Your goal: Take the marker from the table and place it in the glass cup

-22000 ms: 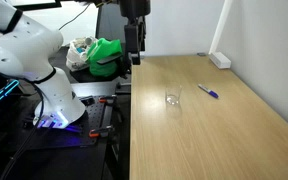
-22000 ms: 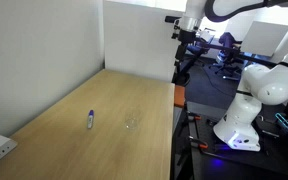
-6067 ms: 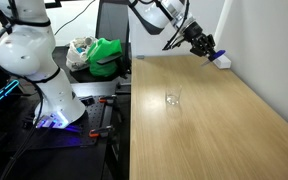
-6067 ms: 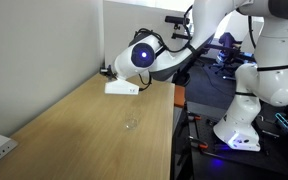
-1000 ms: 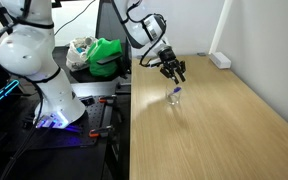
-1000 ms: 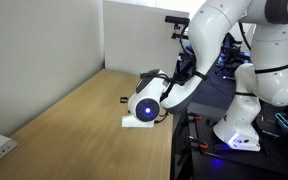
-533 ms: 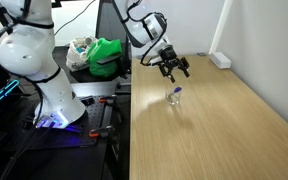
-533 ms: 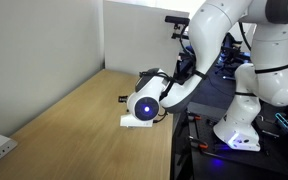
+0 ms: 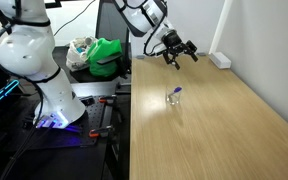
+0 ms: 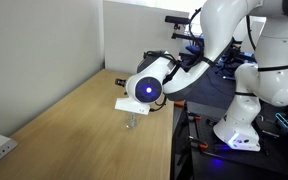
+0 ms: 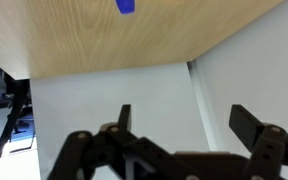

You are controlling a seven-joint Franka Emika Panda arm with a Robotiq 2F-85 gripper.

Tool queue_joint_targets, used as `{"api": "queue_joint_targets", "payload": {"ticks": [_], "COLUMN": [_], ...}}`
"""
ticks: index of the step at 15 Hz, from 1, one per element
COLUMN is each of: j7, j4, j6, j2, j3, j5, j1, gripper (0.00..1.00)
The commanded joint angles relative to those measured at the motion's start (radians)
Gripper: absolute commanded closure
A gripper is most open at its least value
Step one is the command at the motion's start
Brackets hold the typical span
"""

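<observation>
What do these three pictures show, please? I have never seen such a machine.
This is a white robot arm with a gripper at its end. Two pictures come from cameras outside the robot. The third comes from a camera on its wrist, looking past the gripper. On the wooden table stands a clear glass cup with a blue marker in it. A white block lies near the wall. The gripper hangs open in the air and holds nothing.
</observation>
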Motion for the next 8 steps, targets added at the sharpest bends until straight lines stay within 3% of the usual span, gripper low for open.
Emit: {"api": "queue_joint_targets", "payload": {"ticks": [1, 6, 8], "j7": [0.0, 0.004, -0.003], "j4": [-0.02, -0.024, 0.001], "j6": [-0.059, -0.075, -0.05], "j2": [-0.1, -0.159, -0.124], "j3": [0.005, 0.006, 0.007], "j5": [-0.002, -0.012, 0.0], "j1": [0.0, -0.007, -0.009], "gripper": [0.0, 0.0, 0.0]}}
